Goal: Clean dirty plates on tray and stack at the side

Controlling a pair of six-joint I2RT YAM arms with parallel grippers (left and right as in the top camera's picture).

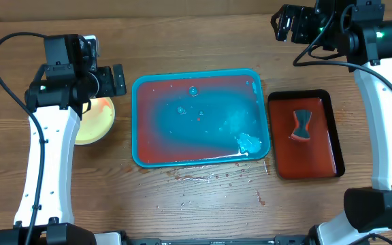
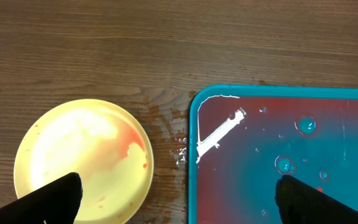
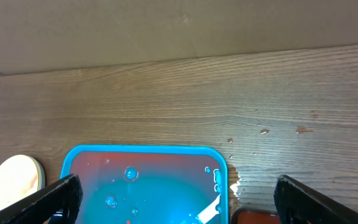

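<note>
The teal-blue tray (image 1: 139, 122) lies mid-table, its floor smeared red and wet, with no plate on it. A pale yellow-green plate (image 1: 97, 122) with a red smear sits on the table left of the tray, partly under my left arm. I cannot tell whether other plates lie beneath it, and the light blue plate is not in view. My left gripper (image 1: 114, 80) is open and empty, above the gap between plate (image 2: 86, 155) and tray (image 2: 194, 143). My right gripper (image 1: 286, 24) is open and empty, high at the back right, over bare wood beyond the tray.
A smaller dark red tray (image 1: 318, 160) with a black rim stands right of the teal tray and holds a sponge (image 1: 303, 126). Water drops and red specks (image 1: 209, 178) lie on the wood in front of the teal tray.
</note>
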